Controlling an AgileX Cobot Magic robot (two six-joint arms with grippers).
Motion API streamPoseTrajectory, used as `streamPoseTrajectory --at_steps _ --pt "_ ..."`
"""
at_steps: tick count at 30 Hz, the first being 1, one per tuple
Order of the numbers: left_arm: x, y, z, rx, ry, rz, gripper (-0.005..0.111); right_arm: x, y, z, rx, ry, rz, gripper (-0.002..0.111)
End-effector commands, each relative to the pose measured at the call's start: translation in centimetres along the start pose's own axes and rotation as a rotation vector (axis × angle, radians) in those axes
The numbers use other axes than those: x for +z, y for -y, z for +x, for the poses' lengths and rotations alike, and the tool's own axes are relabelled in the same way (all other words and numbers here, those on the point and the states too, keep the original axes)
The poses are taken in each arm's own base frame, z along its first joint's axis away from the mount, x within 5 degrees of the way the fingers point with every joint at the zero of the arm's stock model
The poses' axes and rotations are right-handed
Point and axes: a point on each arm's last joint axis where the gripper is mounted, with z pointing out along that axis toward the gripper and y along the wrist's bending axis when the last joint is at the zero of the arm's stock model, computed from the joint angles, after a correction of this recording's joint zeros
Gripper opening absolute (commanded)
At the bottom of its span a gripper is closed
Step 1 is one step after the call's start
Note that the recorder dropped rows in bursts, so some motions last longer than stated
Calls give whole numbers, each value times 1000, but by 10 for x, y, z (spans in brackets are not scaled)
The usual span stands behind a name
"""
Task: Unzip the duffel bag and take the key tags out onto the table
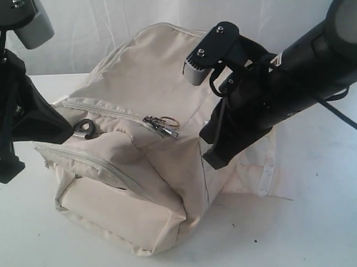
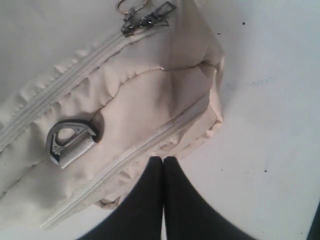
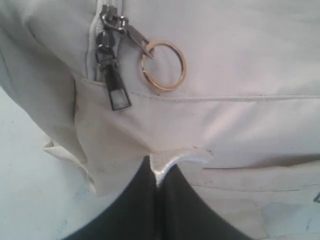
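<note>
The cream duffel bag (image 1: pixel 148 93) lies zipped on the white table (image 1: pixel 299 223). Two dark metal zipper pulls (image 1: pixel 161 128) (image 3: pixel 114 87) with a brass ring (image 3: pixel 165 67) sit at the end of its top zipper. My left gripper (image 2: pixel 163 159) is shut with nothing between its fingers, hovering by the end pocket's zipper (image 2: pixel 150 145) near a black D-ring (image 2: pixel 67 140). My right gripper (image 3: pixel 159 172) is shut on a fold of shiny cream strap (image 3: pixel 180 156) on the bag's side, just below the pulls. The key tags are out of sight.
In the exterior view both black arms flank the bag, the left (image 1: pixel 25 115) and the right (image 1: pixel 271 89). A second closed zipper (image 1: pixel 85 163) runs along the end pocket. Bare tabletop shows in front and to the right.
</note>
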Motion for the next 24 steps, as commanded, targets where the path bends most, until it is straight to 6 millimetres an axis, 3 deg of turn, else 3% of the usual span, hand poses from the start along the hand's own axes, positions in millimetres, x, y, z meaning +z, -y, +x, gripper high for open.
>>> streamPoseTrajectory --at_steps 1,5,12,20,24 --pt "10 -2 1 29 57 -43 0 -12 -3 -7 60 56 0 0" --pt "31 -13 -5 52 174 -126 3 -10 -2 -7 69 53 0 0" --pt "62 -24 -30 -88 170 24 29 -6 -2 -4 83 38 -5 0" --pt "68 -59 -98 -15 75 166 30 -4 -2 -3 117 29 -6 0" --pt "82 -72 -109 33 -2 191 38 -4 -1 -3 207 28 -3 0"
